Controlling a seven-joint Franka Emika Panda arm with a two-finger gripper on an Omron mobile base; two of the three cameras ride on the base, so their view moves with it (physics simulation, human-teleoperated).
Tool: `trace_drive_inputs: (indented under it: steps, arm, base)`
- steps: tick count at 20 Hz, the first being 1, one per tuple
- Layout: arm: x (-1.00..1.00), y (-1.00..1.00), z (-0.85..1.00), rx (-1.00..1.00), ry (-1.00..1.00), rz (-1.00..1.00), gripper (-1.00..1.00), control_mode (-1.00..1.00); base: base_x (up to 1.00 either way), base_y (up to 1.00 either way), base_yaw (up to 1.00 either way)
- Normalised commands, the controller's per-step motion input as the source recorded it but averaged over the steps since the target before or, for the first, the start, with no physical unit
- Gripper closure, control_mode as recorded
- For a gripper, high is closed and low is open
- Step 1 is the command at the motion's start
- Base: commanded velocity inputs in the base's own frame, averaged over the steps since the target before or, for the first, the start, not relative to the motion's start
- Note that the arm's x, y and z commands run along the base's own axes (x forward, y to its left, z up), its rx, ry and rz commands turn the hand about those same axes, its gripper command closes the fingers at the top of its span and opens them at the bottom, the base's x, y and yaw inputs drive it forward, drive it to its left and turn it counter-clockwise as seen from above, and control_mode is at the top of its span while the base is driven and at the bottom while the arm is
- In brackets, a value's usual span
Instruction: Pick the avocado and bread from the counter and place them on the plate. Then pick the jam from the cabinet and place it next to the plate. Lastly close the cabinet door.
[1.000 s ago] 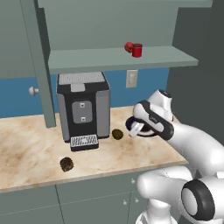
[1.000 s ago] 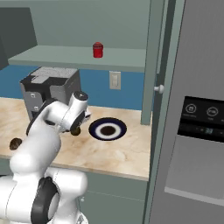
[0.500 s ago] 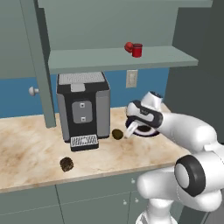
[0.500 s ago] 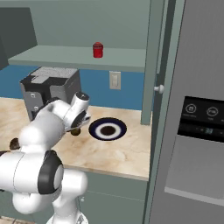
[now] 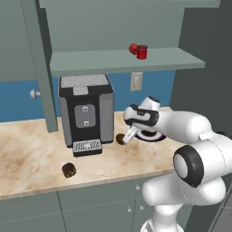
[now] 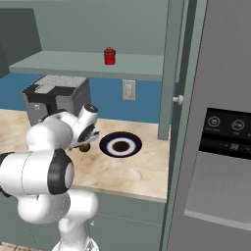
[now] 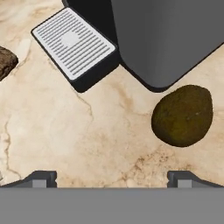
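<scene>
Pincer (image 7: 112, 177) spread wide, avocado (image 7: 183, 115) ahead, off-centre.

The robot's arm hides most of the plate (image 5: 156, 137) in the left base view. In the hand view the bread (image 7: 6, 62) is cut off by the left edge, and the coffee machine (image 7: 166, 35) runs off the top and right edges.

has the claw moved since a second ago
Yes. In the left base view the claw has swung left and down, away from the plate and toward the coffee machine, ending open just above the avocado.
</scene>
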Motion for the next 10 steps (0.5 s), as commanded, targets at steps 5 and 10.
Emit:
trace_drive_inputs:
  steps: [5, 10]
  arm:
    - [0.20, 0.00, -0.16, 0.00, 0.00, 0.00, -1.00, -1.00]
    - [0.19, 0.00, -0.29, 0.00, 0.00, 0.00, -1.00, -1.00]
  base:
    - [0.00, 0.00, 0.00]
    - [0.00, 0.00, 0.00]
